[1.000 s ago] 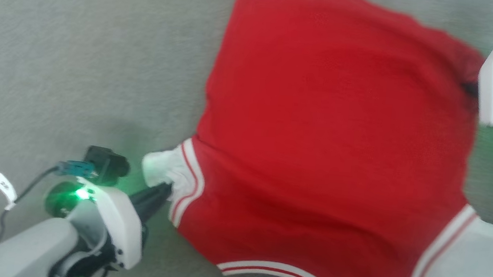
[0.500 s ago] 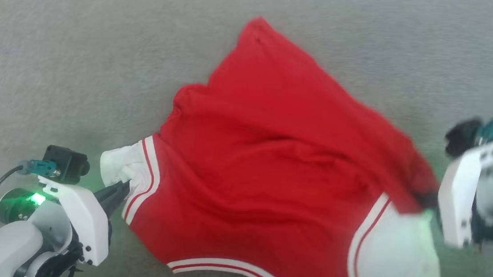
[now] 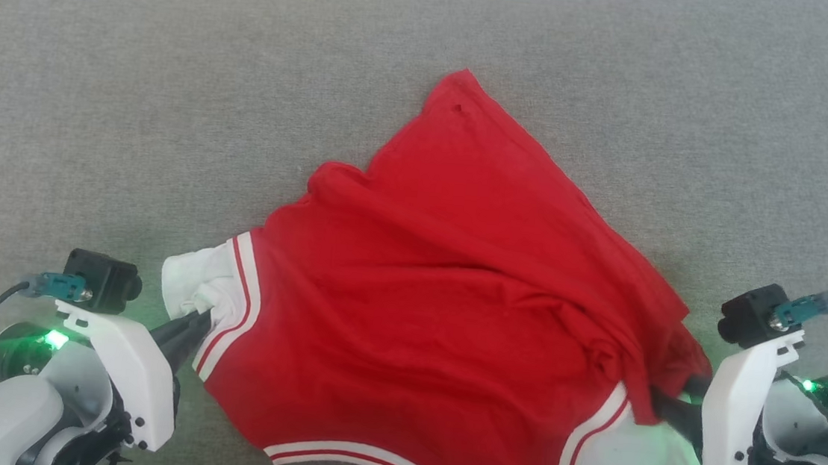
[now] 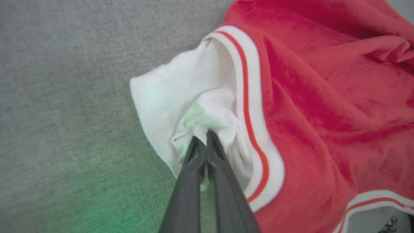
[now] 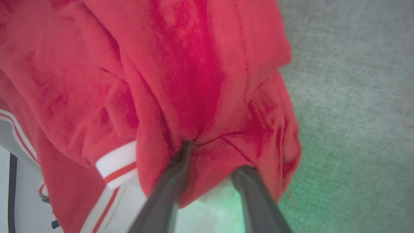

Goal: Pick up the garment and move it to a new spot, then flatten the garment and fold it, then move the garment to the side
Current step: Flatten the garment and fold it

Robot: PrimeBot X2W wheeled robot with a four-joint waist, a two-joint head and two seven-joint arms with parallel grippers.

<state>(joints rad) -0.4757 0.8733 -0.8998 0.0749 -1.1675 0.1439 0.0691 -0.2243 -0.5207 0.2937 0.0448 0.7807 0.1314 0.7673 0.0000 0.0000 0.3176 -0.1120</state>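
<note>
One red garment [image 3: 453, 303], two pairs of jaws, two small black cameras [image 3: 102, 280] [image 3: 751, 322], one grey surface [image 3: 97, 85].

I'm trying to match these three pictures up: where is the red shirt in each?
Head view: shirt in the middle.
Left wrist view: shirt on the right side, left fingers pinching its white sleeve.
Right wrist view: shirt at left and middle, hanging over the right fingers.
Shared landmark: the red-white striped trim.

A grey woven-cloth surface [image 3: 134, 88] spreads across the scene, with a pale strip along its far edge. One shirt [image 3: 453, 303] lies on it toward the near side: red and rumpled, with short white sleeves and red-and-white striped trim. Red cloth is folded over its right sleeve.
</note>
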